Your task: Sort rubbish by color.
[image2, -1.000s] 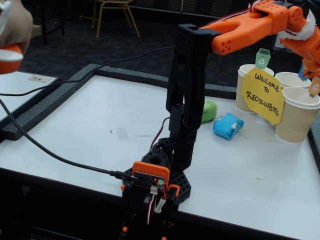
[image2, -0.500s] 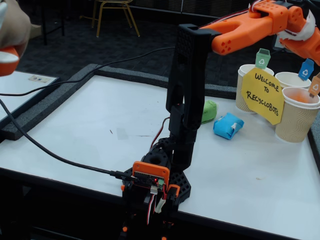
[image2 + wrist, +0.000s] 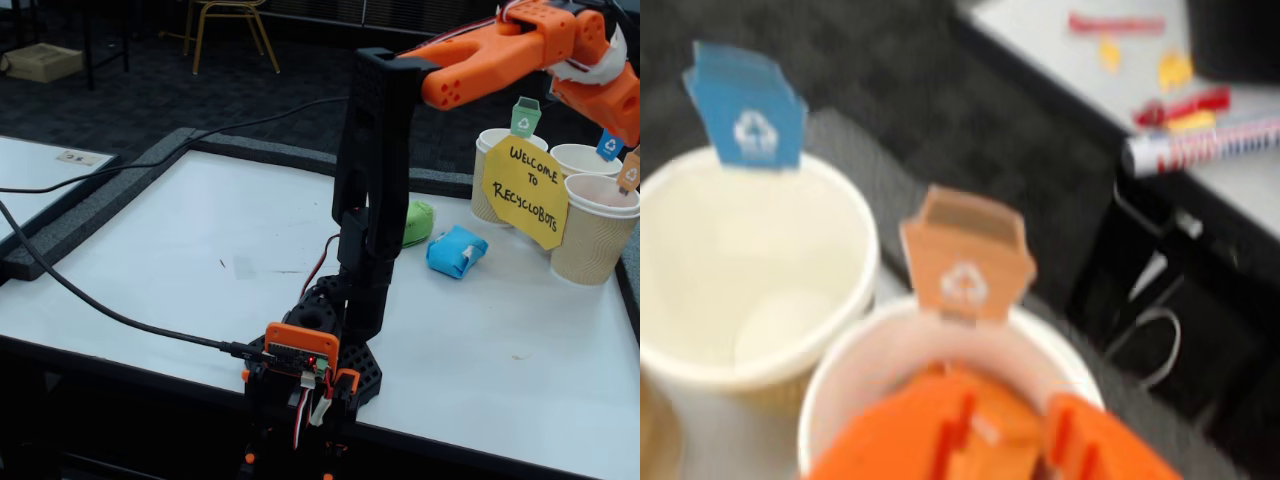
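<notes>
Gripper (image 3: 1040,440) hung right over the orange-tagged cup (image 3: 870,370), with orange rubbish already in there; open or closed, I couldn't tell.

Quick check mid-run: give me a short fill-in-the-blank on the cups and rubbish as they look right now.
1. In the wrist view, the gripper hangs over the cup with the ____ tag.
2. The green lump and the ____ lump lie on the table.
3. The sign on the cups is ____.

Missing words: orange; blue; yellow
</notes>
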You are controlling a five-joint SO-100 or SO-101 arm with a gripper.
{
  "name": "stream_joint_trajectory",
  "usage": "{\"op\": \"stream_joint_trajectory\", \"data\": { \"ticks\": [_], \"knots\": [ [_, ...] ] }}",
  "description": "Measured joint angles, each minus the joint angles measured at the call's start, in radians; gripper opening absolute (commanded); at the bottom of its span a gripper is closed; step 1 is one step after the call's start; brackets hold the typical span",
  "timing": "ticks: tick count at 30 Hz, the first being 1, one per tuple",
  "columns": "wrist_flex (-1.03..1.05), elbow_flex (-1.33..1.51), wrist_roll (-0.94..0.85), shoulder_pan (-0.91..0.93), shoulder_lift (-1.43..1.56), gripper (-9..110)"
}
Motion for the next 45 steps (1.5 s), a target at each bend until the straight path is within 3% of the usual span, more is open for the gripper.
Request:
{"op": "stream_joint_trajectory", "data": {
  "ticks": [9, 17, 34, 45],
  "knots": [
    [0.328, 0.058, 0.0, -0.009, 0.393, 0],
    [0.589, 0.137, 0.0, -0.135, 0.744, 0],
    [0.62, 0.472, 0.055, -0.313, 1.178, 0],
    [0.624, 0.476, 0.069, -0.387, 1.192, 0]
  ]
}}
